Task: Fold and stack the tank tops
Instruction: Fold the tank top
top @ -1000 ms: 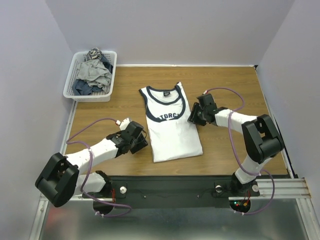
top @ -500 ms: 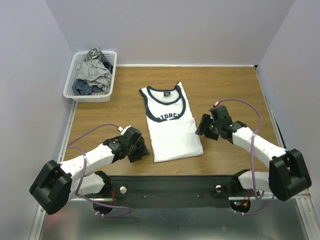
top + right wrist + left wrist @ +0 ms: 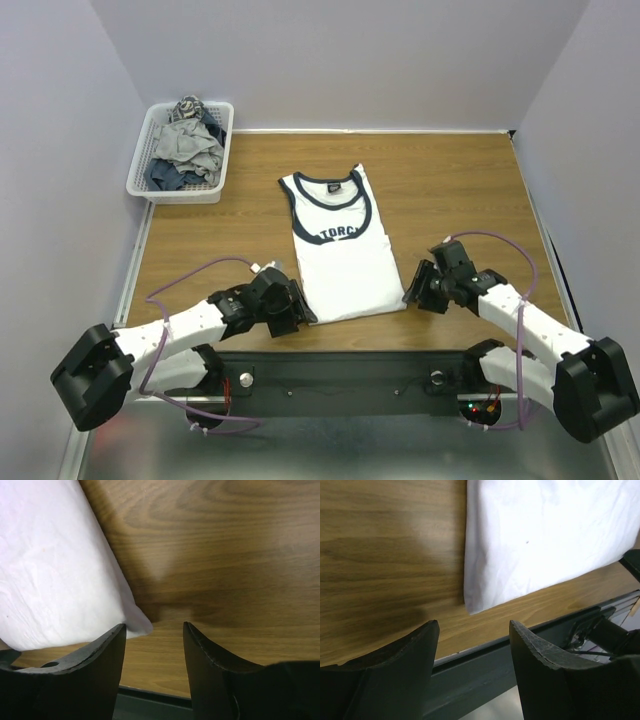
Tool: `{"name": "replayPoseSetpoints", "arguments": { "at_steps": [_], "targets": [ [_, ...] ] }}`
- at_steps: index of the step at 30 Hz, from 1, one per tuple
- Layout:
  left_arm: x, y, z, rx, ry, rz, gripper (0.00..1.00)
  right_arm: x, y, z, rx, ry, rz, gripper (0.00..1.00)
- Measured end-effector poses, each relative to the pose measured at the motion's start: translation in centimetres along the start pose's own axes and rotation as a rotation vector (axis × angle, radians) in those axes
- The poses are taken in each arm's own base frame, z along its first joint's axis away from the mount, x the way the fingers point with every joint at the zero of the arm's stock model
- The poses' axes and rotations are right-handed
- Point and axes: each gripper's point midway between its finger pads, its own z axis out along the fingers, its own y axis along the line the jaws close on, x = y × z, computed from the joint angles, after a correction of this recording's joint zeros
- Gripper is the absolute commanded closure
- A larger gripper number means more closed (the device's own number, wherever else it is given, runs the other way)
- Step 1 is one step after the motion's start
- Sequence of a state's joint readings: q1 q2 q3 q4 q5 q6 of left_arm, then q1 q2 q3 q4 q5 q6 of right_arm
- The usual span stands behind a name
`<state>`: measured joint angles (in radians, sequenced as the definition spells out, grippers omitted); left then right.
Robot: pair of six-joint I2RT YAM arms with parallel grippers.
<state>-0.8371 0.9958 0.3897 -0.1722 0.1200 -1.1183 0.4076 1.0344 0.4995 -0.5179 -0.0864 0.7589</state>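
The wooden table (image 3: 450, 170) is carrying everything here. The white tank top (image 3: 345, 265) is lying flat at its middle, neck toward the far wall and hem toward the arms, with its sides apparently already turned in so that it is forming a narrow panel. The white mesh basket (image 3: 178, 192) is sitting well apart at the far left corner, holding a heap of other garments (image 3: 185, 145). Both arms are reaching low along the near edge. The left gripper (image 3: 298, 312) is hanging just beside the left hem corner (image 3: 470, 605), its jaws standing apart with nothing between them. The right gripper (image 3: 416, 290) is doing the same at the right hem corner (image 3: 141, 626), likewise spread and empty. Judging from this, the step in hand is pinching both hem corners so the bottom can be carried up over the chest. To do it well, each gripper should be easing forward until the cloth is sitting deep between its fingers, taking every folded layer rather than only the top one. In the left wrist view the corner is lying ahead of the gap and roughly centred. In the right wrist view it is sitting off to one side, right at the finger (image 3: 102, 650) nearest the shirt, so that arm probably needs nudging toward the cloth first. Closing both together and lifting evenly should be keeping the hem straight, and staying off the dark front rail (image 3: 520, 645) should be avoiding a snag.
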Motion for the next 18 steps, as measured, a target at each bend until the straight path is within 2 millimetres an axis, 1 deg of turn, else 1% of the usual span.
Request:
{"name": "replayPoseSetpoints", "arguments": {
  "at_steps": [2, 4, 6, 11, 18],
  "targets": [
    [0.8, 0.2, 0.4, -0.011, 0.025, 0.006, 0.31, 0.5, -0.2, -0.1, -0.008, 0.010, 0.014, 0.46],
    [1.2, 0.1, 0.7, -0.011, 0.037, 0.007, 0.32, 0.9, -0.3, -0.1, -0.012, 0.019, 0.025, 0.47],
    [1.4, -0.1, 0.8, -0.007, 0.039, -0.006, 0.35, 1.4, -0.6, 0.0, -0.011, 0.030, 0.036, 0.47],
    [1.1, 0.1, 1.1, -0.013, 0.011, -0.055, 0.46, 1.7, -0.4, 0.0, -0.021, 0.037, 0.051, 0.47],
    [0.3, 0.0, 1.6, -0.021, -0.031, -0.106, 0.52, 1.7, -0.1, 0.0, -0.043, 0.036, 0.072, 0.47]
  ]
}}
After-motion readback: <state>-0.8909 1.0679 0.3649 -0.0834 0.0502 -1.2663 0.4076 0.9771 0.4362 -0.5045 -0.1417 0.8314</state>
